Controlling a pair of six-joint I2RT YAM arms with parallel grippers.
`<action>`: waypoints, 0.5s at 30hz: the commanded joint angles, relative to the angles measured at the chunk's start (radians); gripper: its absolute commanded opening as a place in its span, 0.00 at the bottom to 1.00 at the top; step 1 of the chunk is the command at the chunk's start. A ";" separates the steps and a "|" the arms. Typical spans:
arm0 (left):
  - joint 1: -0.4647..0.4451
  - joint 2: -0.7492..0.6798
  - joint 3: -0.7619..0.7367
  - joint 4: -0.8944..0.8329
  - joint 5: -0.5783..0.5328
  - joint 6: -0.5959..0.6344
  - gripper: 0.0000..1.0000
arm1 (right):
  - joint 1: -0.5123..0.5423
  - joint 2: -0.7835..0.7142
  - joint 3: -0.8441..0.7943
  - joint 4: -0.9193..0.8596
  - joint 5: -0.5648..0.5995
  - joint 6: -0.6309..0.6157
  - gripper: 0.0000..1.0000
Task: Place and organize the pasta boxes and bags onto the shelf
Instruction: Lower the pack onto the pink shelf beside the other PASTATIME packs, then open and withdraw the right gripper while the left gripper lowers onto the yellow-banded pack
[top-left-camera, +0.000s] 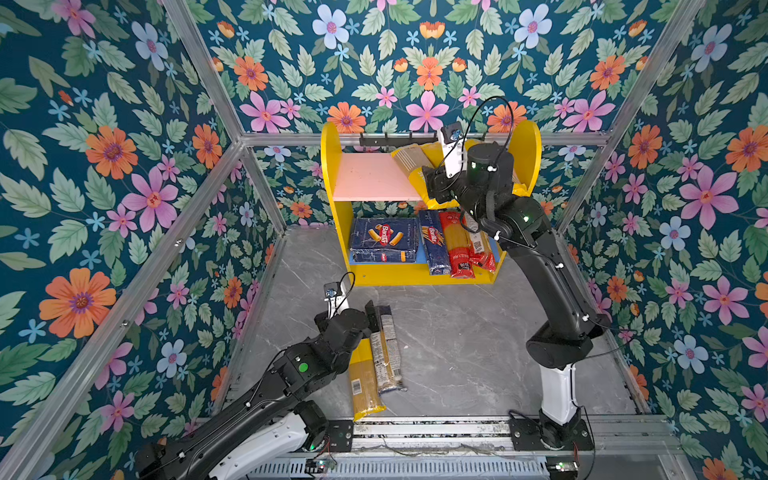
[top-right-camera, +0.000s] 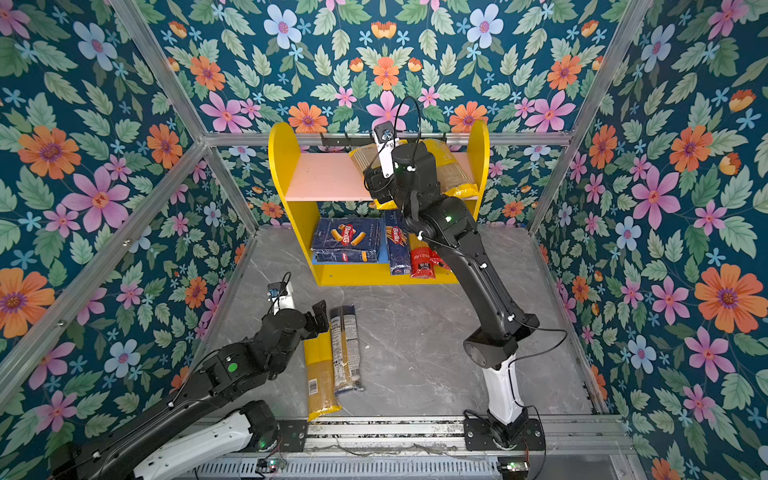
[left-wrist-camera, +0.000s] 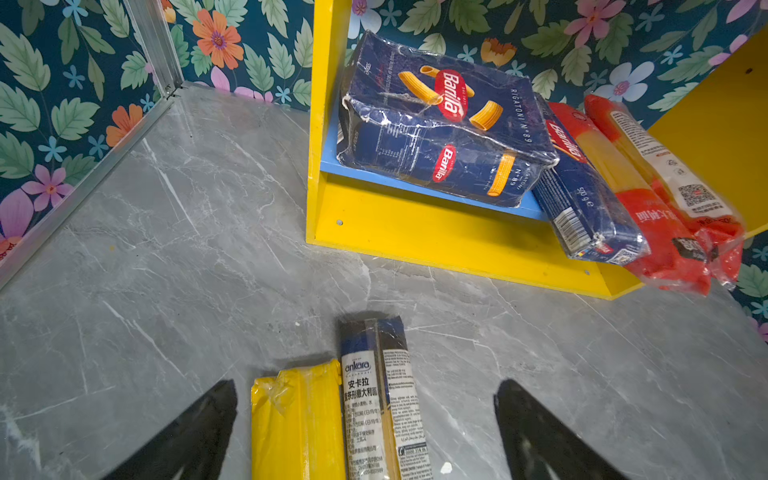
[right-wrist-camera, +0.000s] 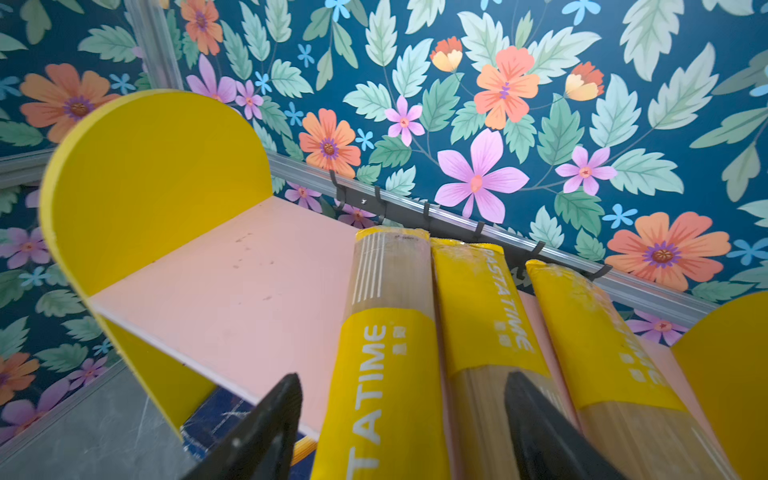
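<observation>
The shelf (top-left-camera: 330, 166) stands at the back. On its pink upper board (right-wrist-camera: 232, 282) lie three yellow bags, side by side. My right gripper (right-wrist-camera: 402, 376) is open at the board's front edge, its fingers straddling the leftmost PASTATIME bag (right-wrist-camera: 386, 332) without squeezing it. The blue lower board holds the rigatoni box (top-left-camera: 384, 241), the spaghetti box (top-left-camera: 434, 245) and two red bags (top-left-camera: 459, 245). On the table lie a yellow bag (left-wrist-camera: 297, 424) and a navy bag (left-wrist-camera: 374, 395) with a white label. My left gripper (left-wrist-camera: 366, 382) hangs open over their far ends.
A black hook rail (right-wrist-camera: 457, 226) runs behind the upper board. Floral walls with aluminium posts (top-left-camera: 208, 83) enclose the grey marble table (top-left-camera: 457, 340). The pink board's left half is bare. A metal rail (top-left-camera: 415, 428) lines the front edge.
</observation>
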 joint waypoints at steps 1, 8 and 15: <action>0.002 -0.012 -0.016 -0.023 -0.001 -0.030 0.99 | 0.045 -0.059 -0.074 -0.022 0.057 -0.009 0.82; 0.001 0.014 -0.059 -0.102 0.018 -0.146 0.99 | 0.157 -0.309 -0.508 0.058 0.153 0.039 0.99; 0.002 -0.050 -0.209 -0.119 0.077 -0.337 0.96 | 0.220 -0.603 -0.909 0.112 0.175 0.182 0.99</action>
